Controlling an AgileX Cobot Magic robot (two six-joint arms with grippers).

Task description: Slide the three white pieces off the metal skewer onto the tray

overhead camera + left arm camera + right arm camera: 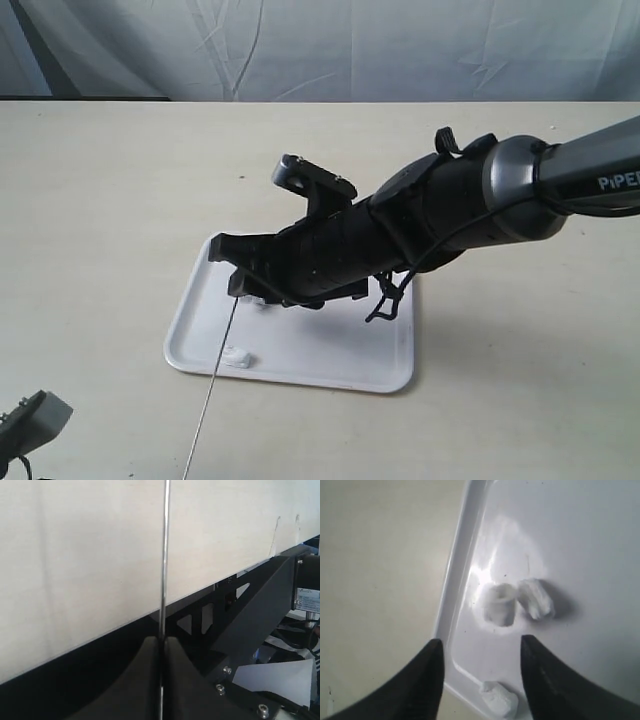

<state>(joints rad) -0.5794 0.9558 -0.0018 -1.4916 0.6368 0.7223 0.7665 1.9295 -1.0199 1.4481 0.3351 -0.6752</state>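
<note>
Right gripper [480, 641] wide, empty. Left gripper [161, 642] pinched on skewer [165, 555] (rod bare where visible). Two pieces [498, 606] on tray [457, 580]: one just ahead of right fingertips, other piece [498, 701] between them, at rim. Third still falling from right gripper. Probably light, soft, tacky; pinch sides gently. Skewer thin, slick.

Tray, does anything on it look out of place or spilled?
One white piece lies inside the tray, and another is still falling in. The third piece sits apart from them, right at the tray's rim near a corner, so it looks stray. Nothing else stands out.
</note>
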